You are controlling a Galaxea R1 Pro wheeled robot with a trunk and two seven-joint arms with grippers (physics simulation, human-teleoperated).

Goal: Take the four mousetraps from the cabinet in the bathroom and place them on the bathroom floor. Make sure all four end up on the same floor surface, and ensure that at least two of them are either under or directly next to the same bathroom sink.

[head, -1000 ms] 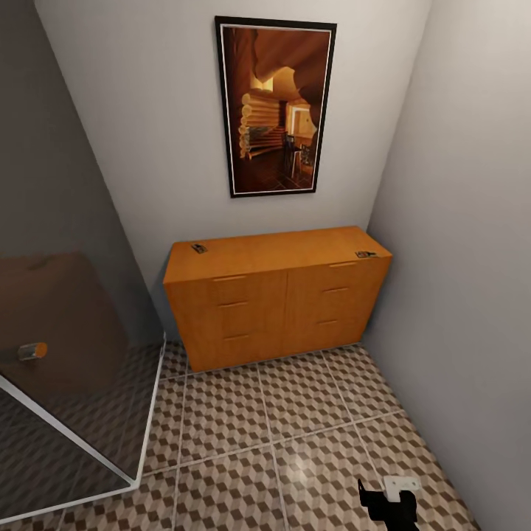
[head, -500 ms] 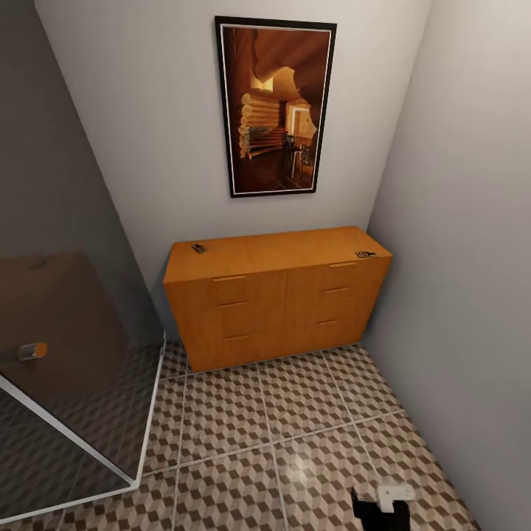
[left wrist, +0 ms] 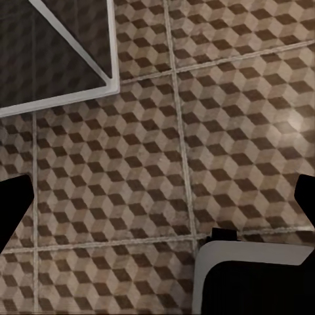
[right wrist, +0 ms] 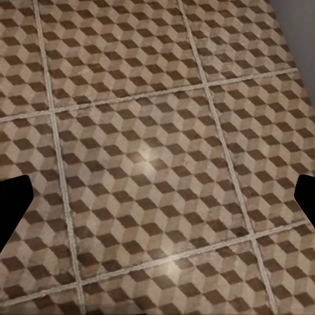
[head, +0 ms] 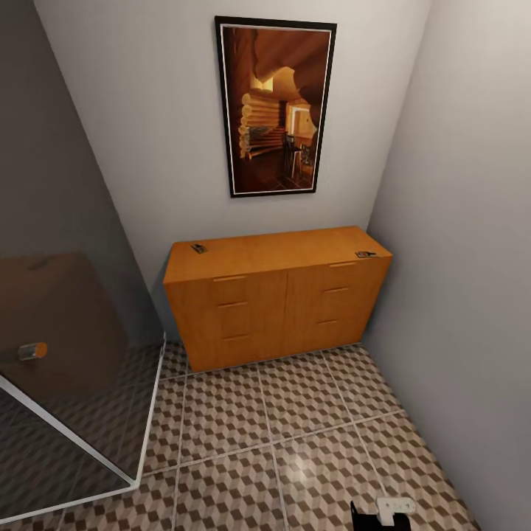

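Both mousetraps (head: 199,248) atop the cabinet (head: 273,295) lie well ahead of and above the right gripper (right wrist: 157,197) (jaws wide, empty), the corner one nearer.

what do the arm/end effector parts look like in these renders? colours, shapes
Little shows. In the head view, the right end effector is black angular parts with a small pale grey-white rectangular block bearing dark dots. In the wrist views, finger tips are flat black, blunt-pointed silhouettes at the frame edges. No cables or markings visible.
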